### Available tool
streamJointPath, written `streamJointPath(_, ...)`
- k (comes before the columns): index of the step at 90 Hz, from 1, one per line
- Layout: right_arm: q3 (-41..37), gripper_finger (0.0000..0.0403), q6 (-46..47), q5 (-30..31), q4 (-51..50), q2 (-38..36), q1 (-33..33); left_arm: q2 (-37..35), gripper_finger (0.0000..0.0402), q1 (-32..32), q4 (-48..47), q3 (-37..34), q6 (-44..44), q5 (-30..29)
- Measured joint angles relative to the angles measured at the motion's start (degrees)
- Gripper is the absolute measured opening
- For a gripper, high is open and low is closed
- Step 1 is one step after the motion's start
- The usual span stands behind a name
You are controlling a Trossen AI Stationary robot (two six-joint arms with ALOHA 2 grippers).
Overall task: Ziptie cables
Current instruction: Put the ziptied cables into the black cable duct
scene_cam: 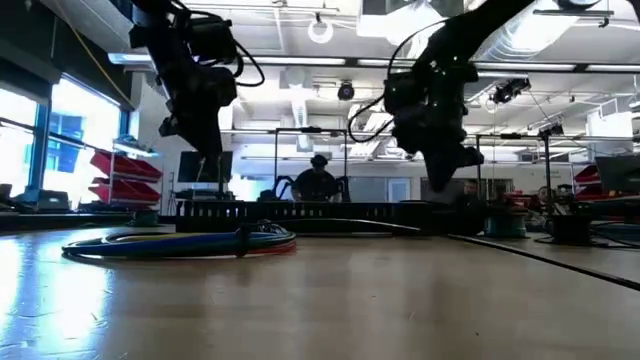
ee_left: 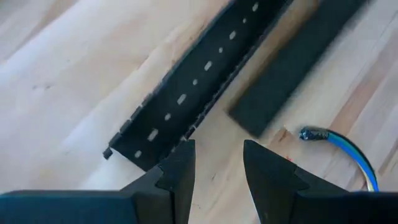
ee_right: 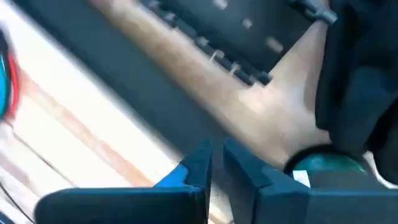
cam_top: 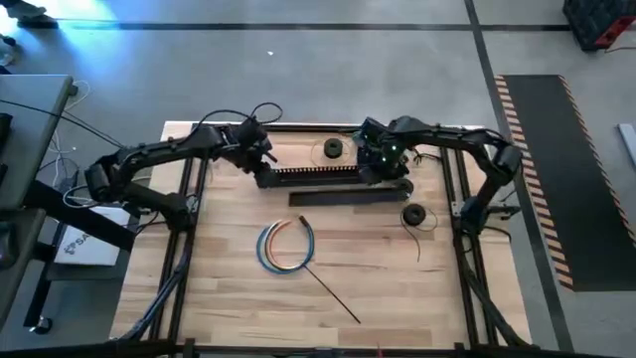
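Cables [cam_top: 286, 246]: blue, yellow, white and orange-red wires curled in a loop, flat on the counter [cam_top: 397, 288].
Ziptie [cam_top: 328, 288]: thin dark strip, slanting away from the loop.
Left claw [cam_top: 260, 159]: open, empty, above the duct's [cam_top: 318, 174] end, well apart from the cables.
Right claw [cam_top: 383, 164]: fingers nearly together, holding the duct's long flat cover, over the duct's other end.

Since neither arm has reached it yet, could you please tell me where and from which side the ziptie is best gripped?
Probably near the free end of the ziptie, the one pointing away from the cables. It lies flat and diagonal on the wooden table, with bare wood around that end, so come from straight above, fingers across the strip. Its other end lies at the cable loop, where wires crowd the grip.
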Motion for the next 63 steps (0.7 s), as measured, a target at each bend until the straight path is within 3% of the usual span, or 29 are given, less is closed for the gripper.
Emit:
streamJointPath(14, 0.0, 0.0028, -1.21, 1.61, 0.28, -5.64, 1.07, 0.0, 0.0117, 0.04, 0.26, 0.06, -0.68, 0.16)
streamJointPath(23, 0.07, 0.0059, -5.29, -1.9, 2.12, -7.62, 2.52, 0.0, 0.0117, -0.23, 0.25, 0.05, 0.16, 0.33)
streamJointPath(31, 0.07, 0.0099, -10.07, -4.68, 2.6, -7.63, 4.3, 0.0, 0.0117, -0.27, 0.26, 0.04, 1.04, 1.0)
streamJointPath(43, 0.07, 0.0159, -14.56, -0.8, 7.08, -6.33, 6.68, 0.0, 0.0117, -0.75, 0.29, 0.04, 1.85, 5.42)
streamJointPath(63, 0.07, 0.0205, -16.61, 0.92, 20.42, -2.86, 6.43, 6.05, 0.0117, -3.17, 6.46, 0.04, 4.31, 1.72)
